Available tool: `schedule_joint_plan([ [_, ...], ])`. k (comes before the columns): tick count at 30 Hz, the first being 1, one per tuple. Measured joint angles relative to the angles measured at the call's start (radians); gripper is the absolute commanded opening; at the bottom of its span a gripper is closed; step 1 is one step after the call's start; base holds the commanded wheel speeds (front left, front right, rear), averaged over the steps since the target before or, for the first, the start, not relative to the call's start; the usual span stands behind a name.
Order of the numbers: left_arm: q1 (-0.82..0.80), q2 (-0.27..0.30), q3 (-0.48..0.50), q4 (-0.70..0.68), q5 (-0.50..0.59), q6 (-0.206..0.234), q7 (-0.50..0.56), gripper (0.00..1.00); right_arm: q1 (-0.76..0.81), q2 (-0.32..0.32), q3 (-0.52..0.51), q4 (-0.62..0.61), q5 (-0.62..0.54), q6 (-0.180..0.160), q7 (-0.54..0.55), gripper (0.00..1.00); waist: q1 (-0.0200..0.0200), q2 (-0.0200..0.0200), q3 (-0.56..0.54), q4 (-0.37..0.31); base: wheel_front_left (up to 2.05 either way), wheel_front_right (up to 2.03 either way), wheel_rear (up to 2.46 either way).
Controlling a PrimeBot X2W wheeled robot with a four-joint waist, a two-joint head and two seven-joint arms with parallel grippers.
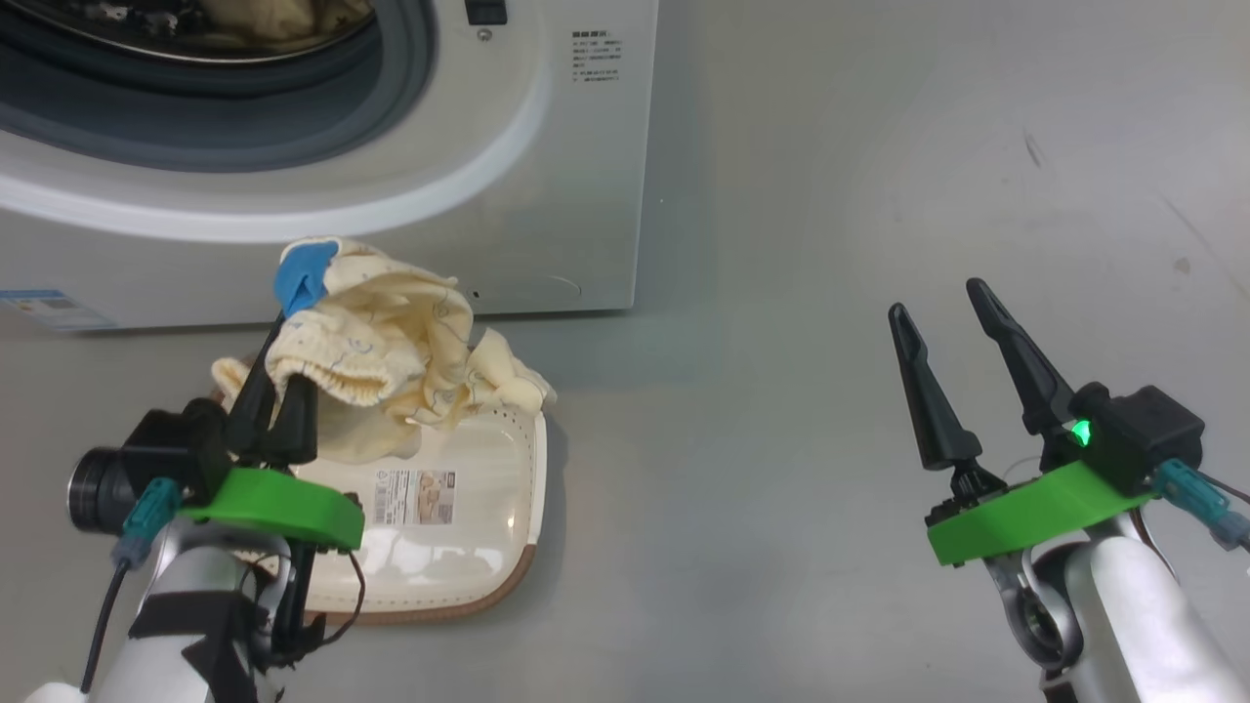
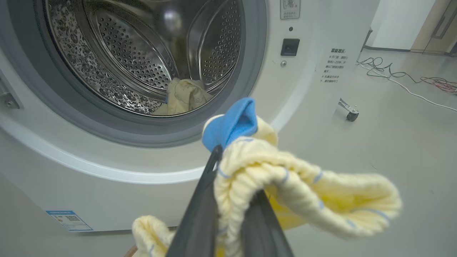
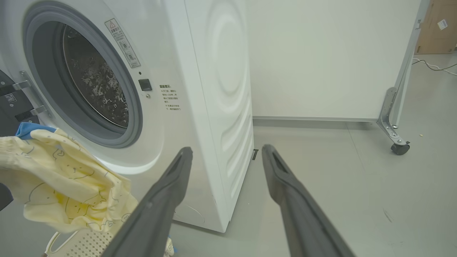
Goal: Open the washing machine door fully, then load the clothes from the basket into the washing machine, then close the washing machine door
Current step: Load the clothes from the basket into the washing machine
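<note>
The washing machine (image 1: pixel 547 195) stands with its mouth uncovered, and a pale yellow garment (image 2: pixel 185 96) lies in the steel drum (image 2: pixel 135 53). A dark part by the hinge at the left edge (image 3: pixel 9 107) looks like the swung-back washing machine door. My left gripper (image 1: pixel 278 376) is shut on the ribbed edge of the clothes (image 1: pixel 391 332), a yellow piece with a blue cuff (image 2: pixel 235 121). It hangs lifted over the cream basket (image 1: pixel 479 557), just below the mouth. My right gripper (image 1: pixel 942 298) is open and holds nothing, off to the right over the floor.
A blue label (image 1: pixel 49 308) sits low on the machine's front. Cables (image 2: pixel 392 75) trail across the grey floor beyond the machine's right side. A white partition on caster feet (image 3: pixel 400 148) stands behind it, with bare floor (image 1: pixel 781 439) between basket and right gripper.
</note>
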Motion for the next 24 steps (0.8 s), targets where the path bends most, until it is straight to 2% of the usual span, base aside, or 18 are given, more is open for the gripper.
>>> schedule_joint_plan([
  [11,0.152,-0.058,0.112,-0.128,0.083,-0.041,0.0,0.0,0.055,0.002,0.007,0.02,0.014,0.0,0.0,1.0,0.0,0.0,-0.124,0.014,0.0,0.0,0.0],
  [24,0.27,-0.112,0.194,-0.181,0.1,-0.068,0.0,0.0,0.105,0.006,0.007,0.027,0.022,0.0,0.0,1.0,0.0,-0.0001,-0.203,0.016,0.0,0.0,0.0],
])
